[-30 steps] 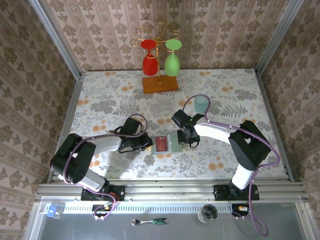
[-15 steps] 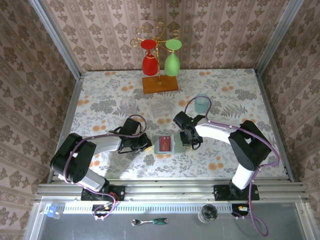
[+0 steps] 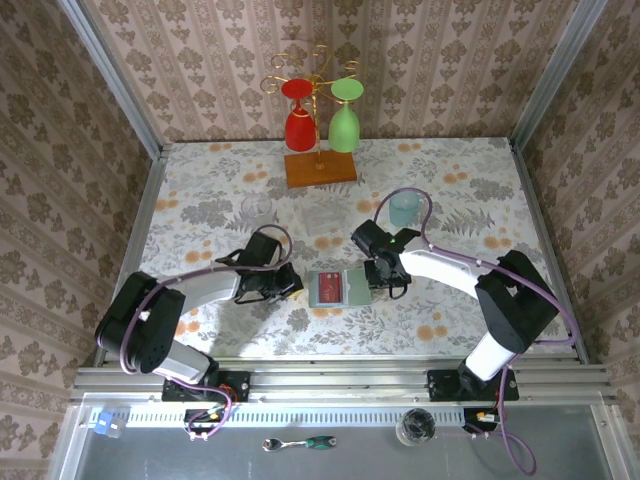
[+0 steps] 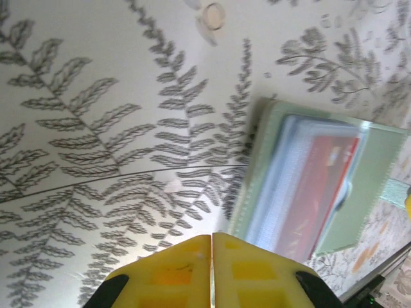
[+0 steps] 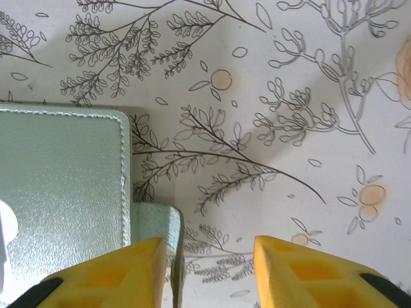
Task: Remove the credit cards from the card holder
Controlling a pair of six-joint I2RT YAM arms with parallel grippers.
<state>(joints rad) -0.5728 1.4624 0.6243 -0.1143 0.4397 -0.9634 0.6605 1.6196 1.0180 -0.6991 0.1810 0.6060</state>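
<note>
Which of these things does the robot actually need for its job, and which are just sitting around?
Part of the job:
- card holder, lying open
- red credit card in its pocket
- left fingers, shut beside it
- right fingers, open at its other edge

Just lying about:
- glass rack
- teal cup
- clear tray
- clear glass
- wrench

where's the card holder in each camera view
top external: card holder lies open just below picture centre, red card facing up.
left wrist: card holder fills the right half, open, with the red card in its pocket.
right wrist: card holder sits at the left edge, plain green face.
shared landmark: the leaf-print tablecloth beneath it.
</note>
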